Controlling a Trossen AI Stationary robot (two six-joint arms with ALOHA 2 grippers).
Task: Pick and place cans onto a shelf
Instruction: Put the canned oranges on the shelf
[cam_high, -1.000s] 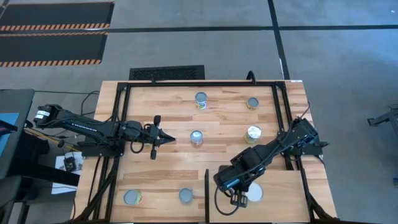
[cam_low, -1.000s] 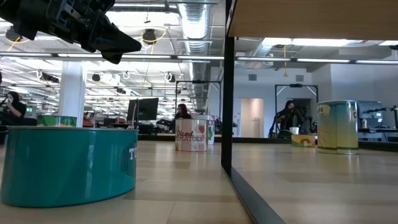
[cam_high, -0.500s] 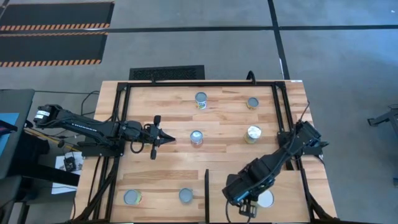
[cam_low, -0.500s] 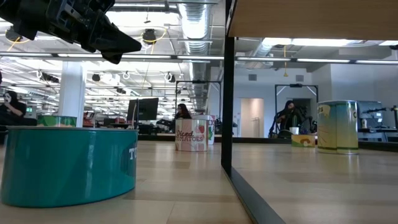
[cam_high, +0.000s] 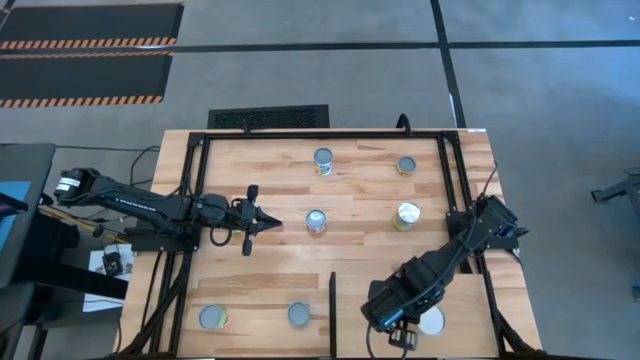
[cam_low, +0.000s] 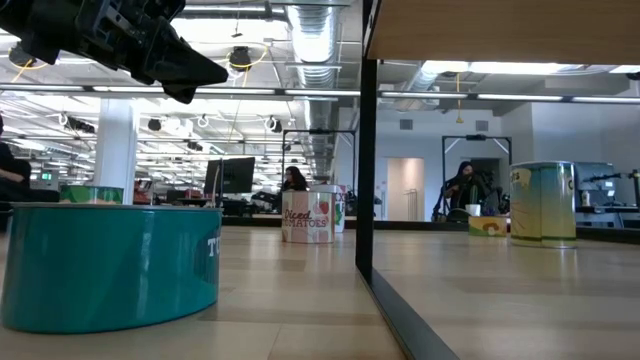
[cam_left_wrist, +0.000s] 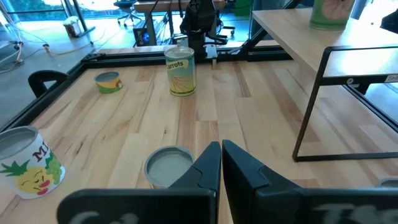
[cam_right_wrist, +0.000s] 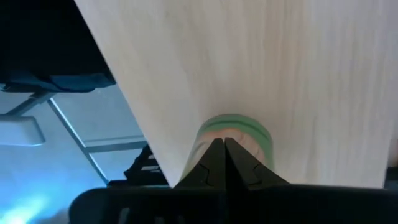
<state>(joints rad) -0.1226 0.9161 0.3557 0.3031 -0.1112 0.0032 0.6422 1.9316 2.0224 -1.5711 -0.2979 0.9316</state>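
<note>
High view shows us our right gripper (cam_high: 400, 333) clenched empty, low over the shelf (cam_high: 460, 300), just beside the white-topped can (cam_high: 432, 321) that stands on it. Farther off, our left gripper (cam_high: 262, 222) hangs clenched over the table (cam_high: 370, 195), near the middle can (cam_high: 316, 222); three more cans stand beyond.

The shelf (cam_high: 455, 300) is a pale plywood panel with a thin black divider (cam_high: 332, 310) along one edge. One white-topped can (cam_high: 432, 321) stands upright on it, just beside the right arm's fingers (cam_high: 400, 337); from that wrist it shows a green band (cam_right_wrist: 235, 132) right beyond the closed fingertips. A silver-topped can (cam_high: 316, 222) stands upright near the left arm's fingers (cam_high: 262, 222), just ahead of the tips (cam_left_wrist: 219, 163). Five more cans stand upright well apart from both.
</note>
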